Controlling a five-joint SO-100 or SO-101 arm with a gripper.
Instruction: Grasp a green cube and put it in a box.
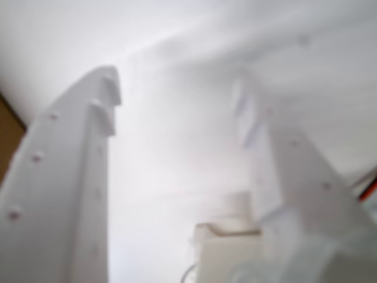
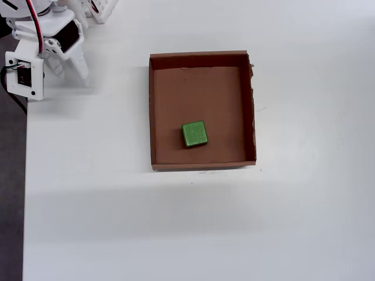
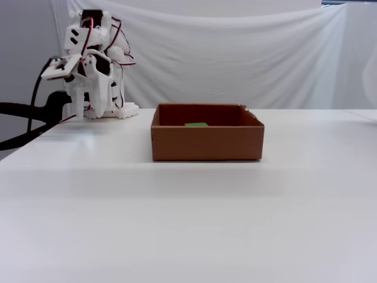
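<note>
The green cube (image 2: 194, 134) lies flat on the floor of the brown cardboard box (image 2: 199, 88), near its front wall. In the fixed view only the cube's top (image 3: 196, 124) shows above the box's front wall (image 3: 206, 142). My gripper (image 2: 69, 69) hangs at the far left of the table beside the arm's base, well clear of the box. It also shows in the fixed view (image 3: 88, 111). In the blurred wrist view the gripper (image 1: 177, 88) is open, with its two white fingers spread wide and only white table between them.
The white table's left edge (image 2: 24, 175) runs just below the gripper, with dark floor beyond it. Red and black cables (image 3: 38, 88) hang off the arm. A white cloth (image 3: 235, 53) hangs behind the table.
</note>
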